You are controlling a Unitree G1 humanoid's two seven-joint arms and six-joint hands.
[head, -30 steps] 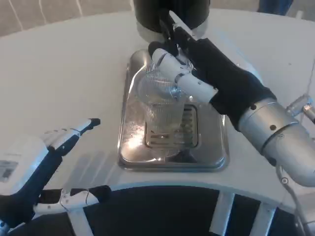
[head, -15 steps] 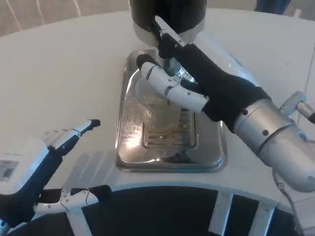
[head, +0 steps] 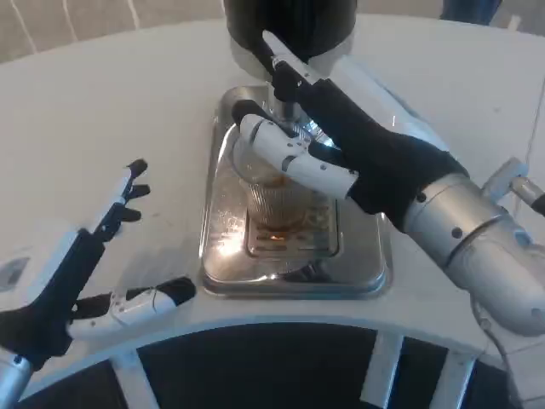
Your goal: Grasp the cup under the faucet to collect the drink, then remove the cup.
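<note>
Right hand (head: 341,141) fingers (head: 294,158) are above the cup (head: 271,192), which stands on the tray (head: 221,247) under the faucet (head: 289,81). Clear plastic: likely light, slick, crushable; grip mid-wall gently. Left hand (head: 72,273) fingers spread, empty.

Left hand (head: 64,273) fingers spread; drink now in cup (head: 271,192)

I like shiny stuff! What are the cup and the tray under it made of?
The cup looks like clear ribbed plastic, maybe glass: you can see brownish drink through it. The drip tray looks like polished metal, since it mirrors light brightly.
</note>
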